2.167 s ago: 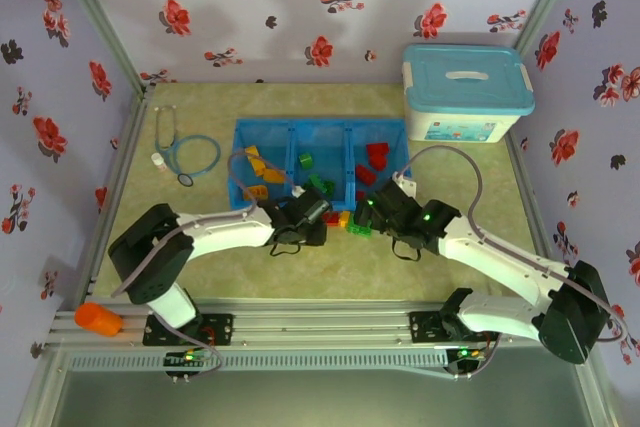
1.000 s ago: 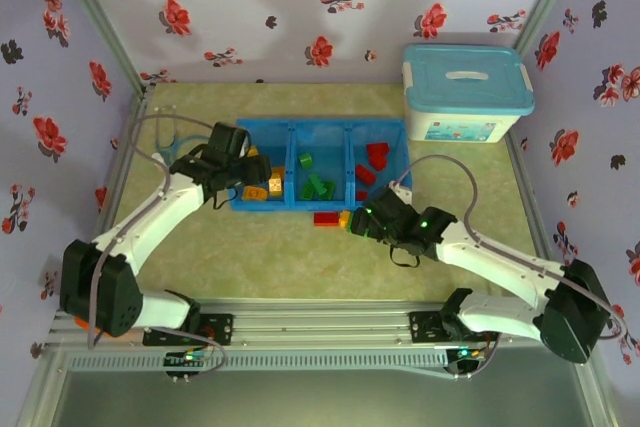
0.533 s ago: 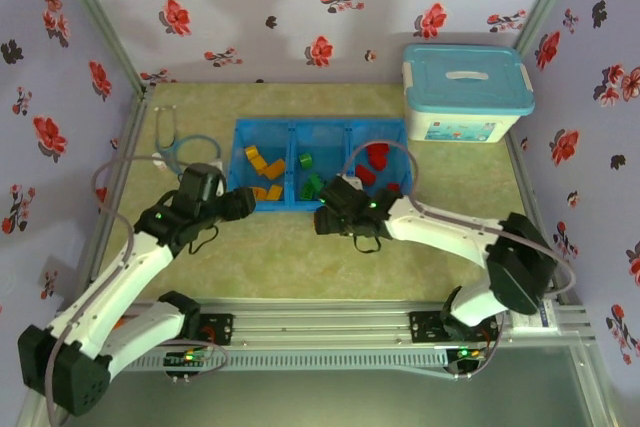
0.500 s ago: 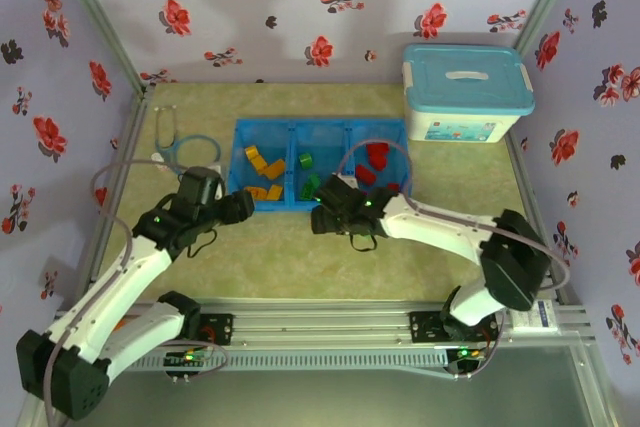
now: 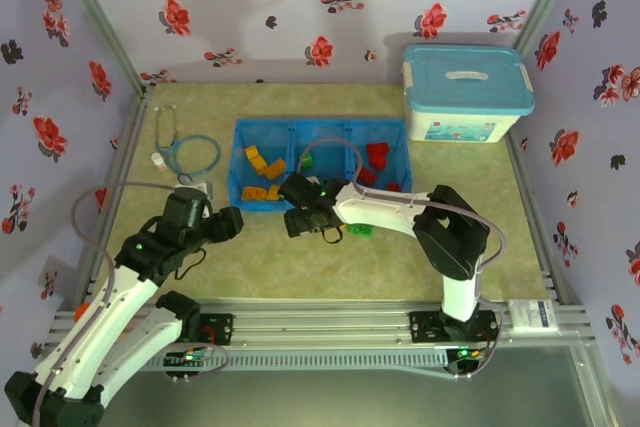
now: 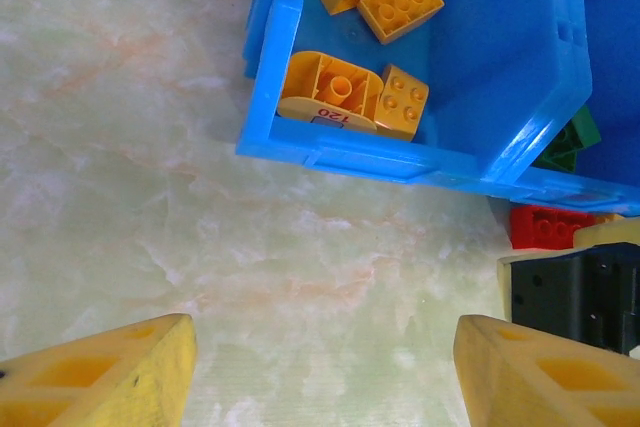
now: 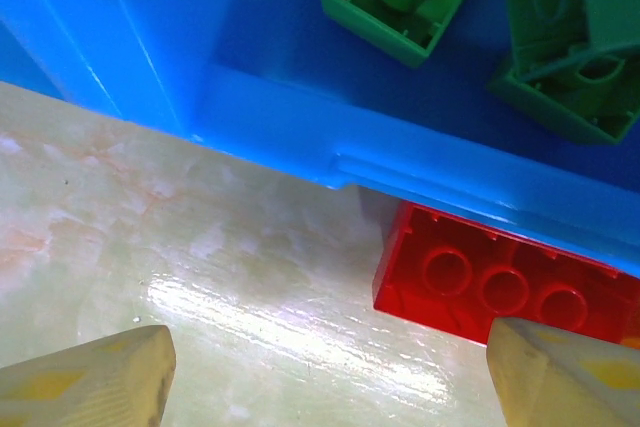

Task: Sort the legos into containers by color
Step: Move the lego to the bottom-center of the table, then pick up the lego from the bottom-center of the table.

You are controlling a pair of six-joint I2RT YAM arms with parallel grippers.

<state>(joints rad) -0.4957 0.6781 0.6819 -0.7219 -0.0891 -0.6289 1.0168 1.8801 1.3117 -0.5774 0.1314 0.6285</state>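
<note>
Ahead of my right gripper the near wall of the blue tray closes the way, and a red brick lies against this wall, just in front of the right finger. Forward-left of the tool the table is bare, so I can pass there. Between the fingers of my left gripper there is only bare table, free up to the same tray wall ahead. On its right side the right gripper stands close and blocks a move sideways
</note>
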